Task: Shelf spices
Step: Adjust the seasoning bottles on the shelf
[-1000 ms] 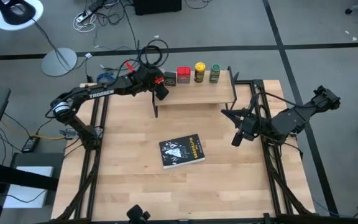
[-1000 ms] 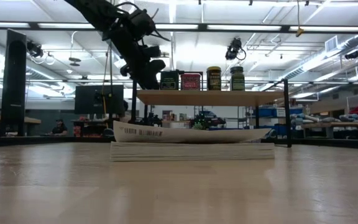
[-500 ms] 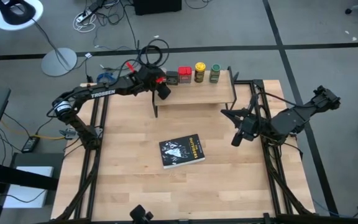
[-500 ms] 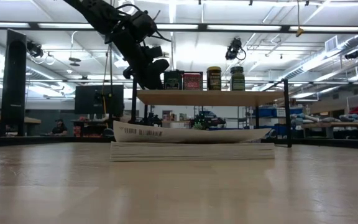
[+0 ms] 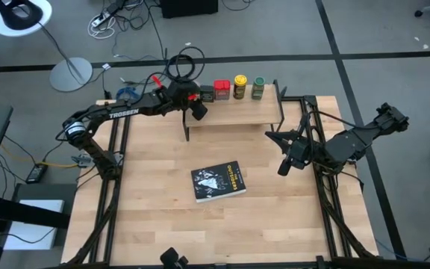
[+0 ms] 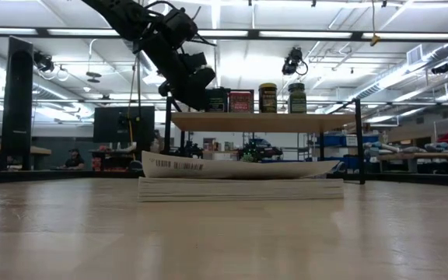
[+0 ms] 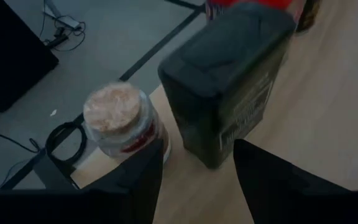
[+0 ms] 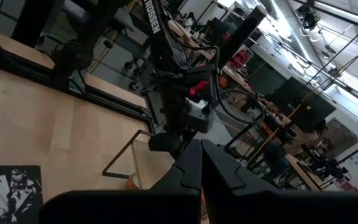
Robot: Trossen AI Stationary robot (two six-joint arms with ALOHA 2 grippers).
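Observation:
The shelf (image 5: 237, 112) stands at the table's far edge. On it, in a row, stand the dark green-black tin (image 5: 207, 93), the red tin (image 5: 222, 90), the yellow-topped jar (image 5: 240, 87) and the green-topped jar (image 5: 258, 88). The left wrist view shows the pale little jar (image 7: 120, 121) upright beside the dark tin (image 7: 229, 81) at the shelf's left end. My left gripper (image 7: 197, 180) is open and empty over that end (image 5: 198, 110); the jar stands just outside one finger. My right gripper (image 5: 284, 166) is shut and empty at the table's right.
A flat black book (image 5: 219, 181) lies on the tabletop in front of the shelf; in the low view (image 6: 239, 179) it stands before the shelf's legs. Cables and a lamp base (image 5: 71, 73) lie on the floor beyond the far edge.
My left gripper has moved a little toward the table's right edge, nearer the dark tin, and is still above the shelf's left end.

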